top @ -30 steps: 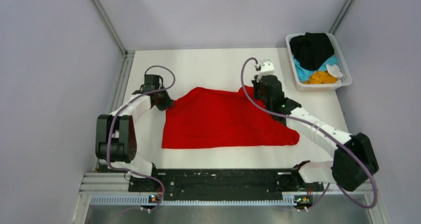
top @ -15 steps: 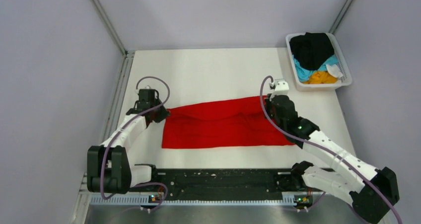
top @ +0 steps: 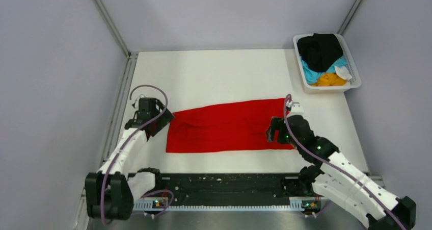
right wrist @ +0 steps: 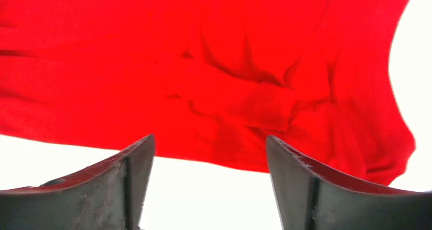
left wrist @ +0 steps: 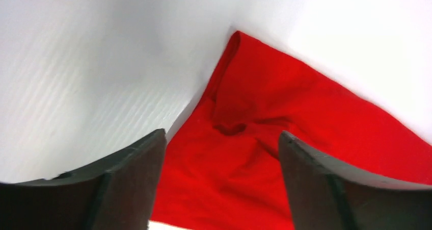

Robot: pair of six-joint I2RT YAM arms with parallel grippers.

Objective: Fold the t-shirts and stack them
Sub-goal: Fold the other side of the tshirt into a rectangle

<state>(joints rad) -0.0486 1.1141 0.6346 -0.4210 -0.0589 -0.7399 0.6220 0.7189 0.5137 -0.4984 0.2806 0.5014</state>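
Note:
A bright red t-shirt (top: 224, 128) lies on the white table, folded into a long flat band running left to right. My left gripper (top: 162, 121) hovers at the band's left end and stands open; in the left wrist view the red t-shirt (left wrist: 285, 107) lies creased under the wide-apart jaws of the left gripper (left wrist: 221, 138), nothing between them. My right gripper (top: 271, 133) is over the band's right end, also open. In the right wrist view the rumpled red t-shirt (right wrist: 153, 61) lies beyond the right gripper (right wrist: 209, 141), untouched by either of its fingers (right wrist: 119, 184).
A white basket (top: 356, 79) at the back right holds a black t-shirt (top: 320, 50), a light blue t-shirt (top: 308, 72) and an orange-yellow t-shirt (top: 328, 79). A black rail (top: 229, 186) runs along the near edge. Grey walls close in both sides.
Both grippers pulled the shirt's far edge toward the near edge, folding it into a narrow band. Both then opened and let the cloth go.

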